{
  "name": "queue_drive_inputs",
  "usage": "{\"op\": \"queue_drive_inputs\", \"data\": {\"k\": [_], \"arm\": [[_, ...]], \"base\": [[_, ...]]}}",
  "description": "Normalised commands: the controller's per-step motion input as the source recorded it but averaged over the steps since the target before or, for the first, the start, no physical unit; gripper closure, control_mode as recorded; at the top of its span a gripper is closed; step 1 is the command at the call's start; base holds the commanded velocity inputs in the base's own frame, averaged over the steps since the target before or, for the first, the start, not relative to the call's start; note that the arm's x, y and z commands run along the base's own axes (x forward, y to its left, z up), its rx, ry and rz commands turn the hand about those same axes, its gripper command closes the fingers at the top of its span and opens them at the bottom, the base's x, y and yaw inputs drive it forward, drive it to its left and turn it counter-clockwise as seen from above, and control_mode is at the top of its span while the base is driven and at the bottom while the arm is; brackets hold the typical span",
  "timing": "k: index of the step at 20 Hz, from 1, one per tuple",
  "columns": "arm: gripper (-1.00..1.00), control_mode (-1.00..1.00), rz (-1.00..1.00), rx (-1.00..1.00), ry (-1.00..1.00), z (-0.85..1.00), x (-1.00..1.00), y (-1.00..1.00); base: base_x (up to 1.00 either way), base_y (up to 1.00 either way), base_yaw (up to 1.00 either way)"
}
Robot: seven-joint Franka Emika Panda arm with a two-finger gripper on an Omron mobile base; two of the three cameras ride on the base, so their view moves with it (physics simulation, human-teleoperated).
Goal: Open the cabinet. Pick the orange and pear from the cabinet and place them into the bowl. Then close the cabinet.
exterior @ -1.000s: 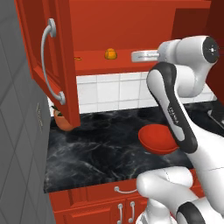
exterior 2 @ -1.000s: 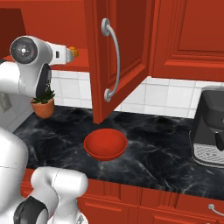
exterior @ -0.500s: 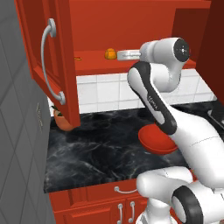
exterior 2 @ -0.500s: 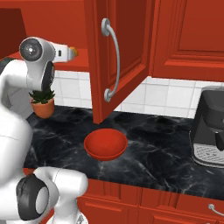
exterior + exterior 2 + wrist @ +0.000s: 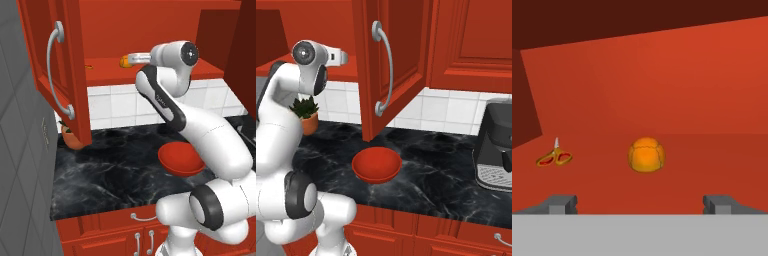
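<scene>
**Claw closes in on the orange**

Reaching further toward the upper centre of the left base view, the claw (image 5: pixel 640 204) now faces the orange (image 5: pixel 646 155) on the cabinet (image 5: pixel 150 30) shelf, jaws wide apart, holding nothing. Grasping looks imminent. Lower right, the bowl (image 5: pixel 181 159) waits on the table (image 5: pixel 110 170).

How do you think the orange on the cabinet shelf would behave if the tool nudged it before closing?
The orange looks round and rests on a flat shelf, so it would probably roll. The open tool frames it, so a centred close seems likelier to hold.
</scene>
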Motion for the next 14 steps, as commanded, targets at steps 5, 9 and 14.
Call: {"op": "queue_drive_inputs", "data": {"k": [5, 9, 14], "arm": [[-1.0, -1.0, 0.0, 0.0, 0.0, -0.01, 0.16, 0.01], [-1.0, -1.0, 0.0, 0.0, 0.0, -0.05, 0.25, 0.07], [-1.0, -1.0, 0.0, 0.0, 0.0, -0.08, 0.25, 0.13]], "base": [[0.0, 0.0, 0.0], [0.0, 0.0, 0.0], [0.0, 0.0, 0.0]]}}
